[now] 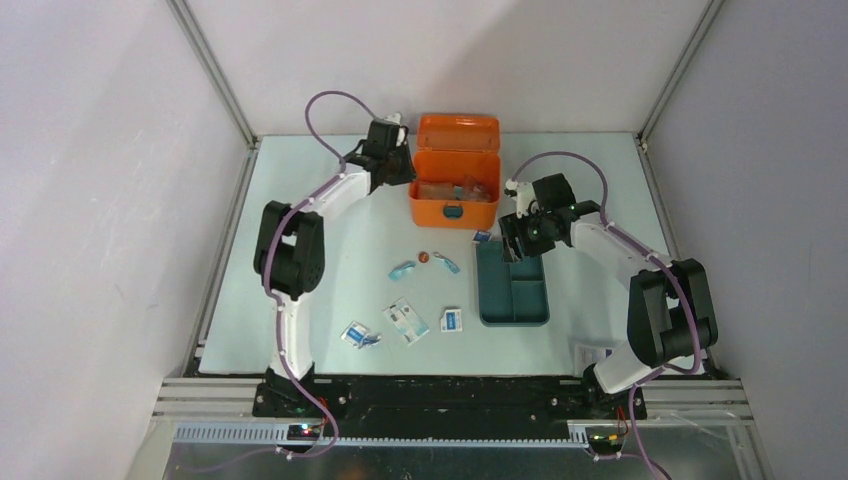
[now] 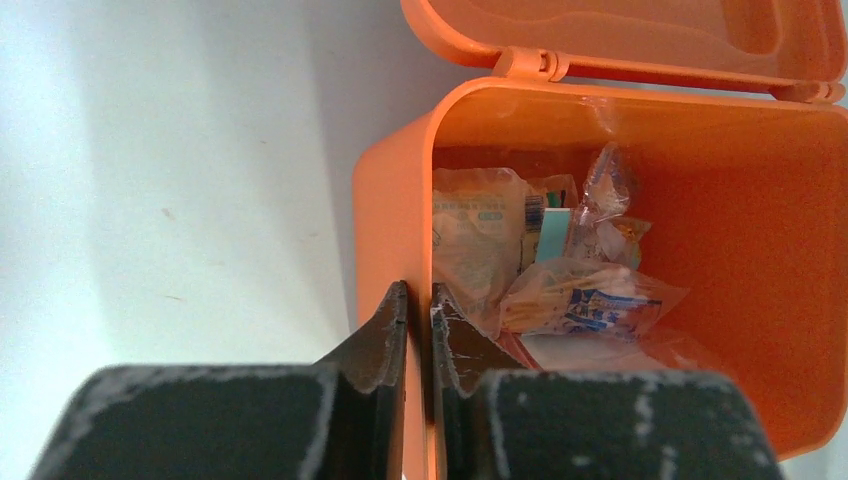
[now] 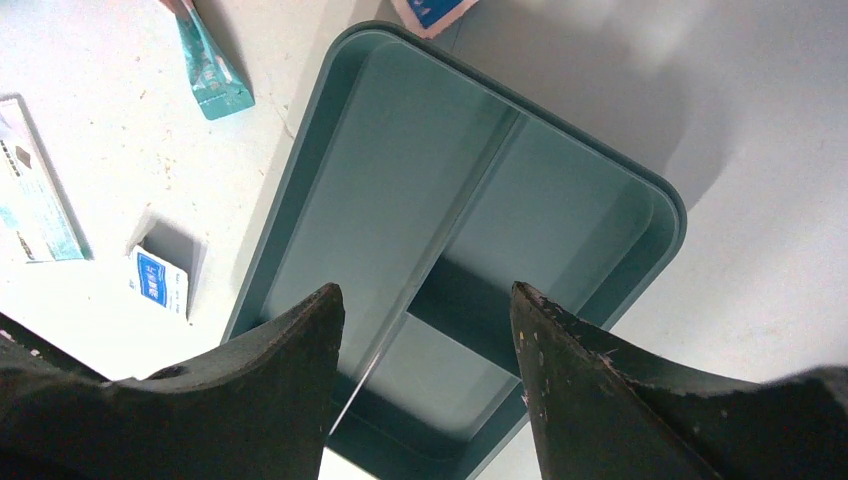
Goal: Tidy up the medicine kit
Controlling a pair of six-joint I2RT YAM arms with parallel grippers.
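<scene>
Pinching frame-left wall of medicine kit (image 2: 390,200): left end effector (image 2: 419,290), nearly closed, nearer arm; right end effector (image 3: 425,290) wide, empty, over tray (image 3: 590,210).

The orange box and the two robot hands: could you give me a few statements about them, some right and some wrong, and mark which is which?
1. The bright orange plastic box has its hinged lid open. True.
2. The box is empty. False: clear packets lie inside it.
3. The left hand is closed on the box's side wall, one finger outside and one inside. True.
4. The right hand grips the dark teal plastic tray. False: it is open above the tray, holding nothing.
5. On the pale table lie several small packets. True.
</scene>
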